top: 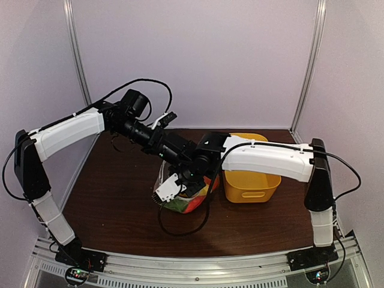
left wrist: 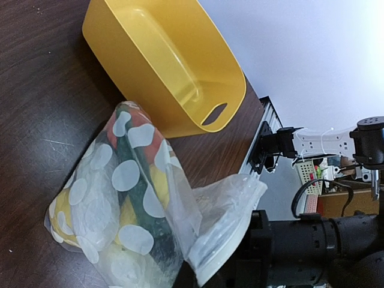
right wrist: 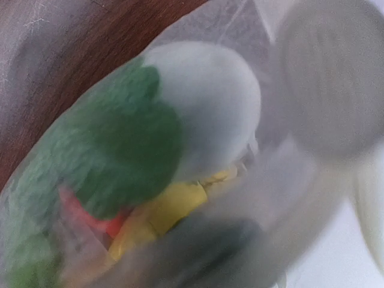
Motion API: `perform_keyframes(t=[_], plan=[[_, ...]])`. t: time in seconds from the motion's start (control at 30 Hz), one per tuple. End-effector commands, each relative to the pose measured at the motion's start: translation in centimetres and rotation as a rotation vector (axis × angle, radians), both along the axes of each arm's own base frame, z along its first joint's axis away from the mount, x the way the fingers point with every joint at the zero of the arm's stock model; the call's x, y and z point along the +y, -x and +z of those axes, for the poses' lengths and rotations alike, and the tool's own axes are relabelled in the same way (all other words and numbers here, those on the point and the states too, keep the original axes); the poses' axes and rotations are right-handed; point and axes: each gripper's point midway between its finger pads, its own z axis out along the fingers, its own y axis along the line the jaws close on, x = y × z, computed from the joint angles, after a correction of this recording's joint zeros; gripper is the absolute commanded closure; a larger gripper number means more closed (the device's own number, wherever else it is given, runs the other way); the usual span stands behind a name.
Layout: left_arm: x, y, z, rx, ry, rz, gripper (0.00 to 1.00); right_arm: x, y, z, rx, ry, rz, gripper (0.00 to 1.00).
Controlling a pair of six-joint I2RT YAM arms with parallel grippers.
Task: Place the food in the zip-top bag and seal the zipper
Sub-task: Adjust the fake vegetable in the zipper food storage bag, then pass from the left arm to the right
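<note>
A clear, white-dotted soft plastic zip-top bag (left wrist: pixel 129 207) stands slumped on the dark brown wooden counter (left wrist: pixel 42 114), just beside a yellow plastic basket (left wrist: pixel 174 66) with a handle slot. The two sit close but apart. The basket's inside shows smooth yellow floor and walls.

The toy food (right wrist: pixel 138 156) is inside the bag. A leafy green piece lies against a rounded white radish, with yellow and red pieces beneath them. A long dark green cucumber runs up one side.

The zipper (left wrist: pixel 223 251), a thin pale strip, runs along the bag's raised, crumpled mouth. Whether it is pressed closed does not show.

The left end effector (top: pixel 193 175) is clenched. The bag's mouth runs off the lower edge of its wrist view, so a pinch on the plastic cannot be confirmed. The right end effector (top: pixel 170 191) is pressed close against the bag. Its wrist view is blurred, so I cannot tell whether it is released or grasping.
</note>
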Motion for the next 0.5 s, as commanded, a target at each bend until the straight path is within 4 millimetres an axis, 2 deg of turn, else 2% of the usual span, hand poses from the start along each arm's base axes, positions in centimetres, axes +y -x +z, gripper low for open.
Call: perform_keyframes(t=[0.0,0.1,0.23,0.37,0.47], plan=[[-0.3,0.2,2.0,-0.045,0.053,-0.025,1.0,-1.2,-0.8,-2.7,0.0,0.097,-0.071,0.78],[-0.3,0.2,1.5,-0.039,0.045,-0.025,1.0,-0.4,-0.3,0.7,0.018,-0.01,-0.08,0.7],[-0.4,-0.2,0.7,-0.042,0.028,-0.022,1.0,-0.1,1.1,5.4,0.029,-0.137,-0.053,0.53],[-0.6,-0.6,0.0,-0.037,0.018,-0.027,1.0,-0.4,1.9,7.7,0.044,-0.194,-0.046,0.48],[-0.7,-0.9,-0.5,-0.044,0.008,-0.028,1.0,-0.7,2.5,8.2,0.074,-0.208,-0.048,0.47]])
